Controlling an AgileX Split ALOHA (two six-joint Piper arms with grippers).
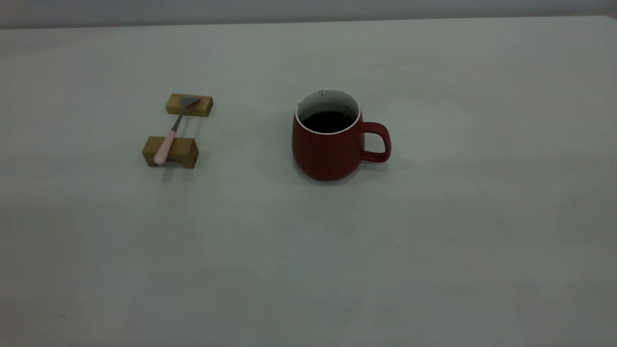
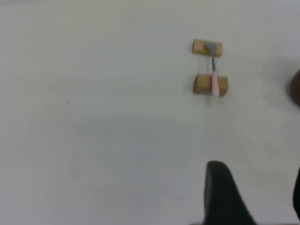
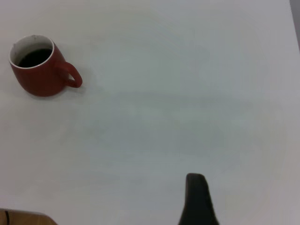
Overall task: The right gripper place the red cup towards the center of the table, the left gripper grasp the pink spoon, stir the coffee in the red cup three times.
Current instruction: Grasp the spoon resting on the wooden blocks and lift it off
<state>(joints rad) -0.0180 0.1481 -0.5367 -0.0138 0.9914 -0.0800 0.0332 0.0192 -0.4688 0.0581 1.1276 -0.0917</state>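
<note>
My cup (image 1: pixel 328 147) sits mid-table, dark red, coffee (image 1: pixel 328 121) inside; spoon (image 1: pixel 171 132) bridges two blocks (image 1: pixel 169 151) left. Left gripper (image 2: pixel 255 197) jaws spread; right's I can't tell.

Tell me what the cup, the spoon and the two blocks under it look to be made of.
The red cup: likely glazed ceramic, soft sheen, white inside. The pink spoon: matte grey metal bowl and neck; pale pink handle, possibly plastic or ceramic. The two blocks: unfinished-looking wood, tan with faint grain.
</note>
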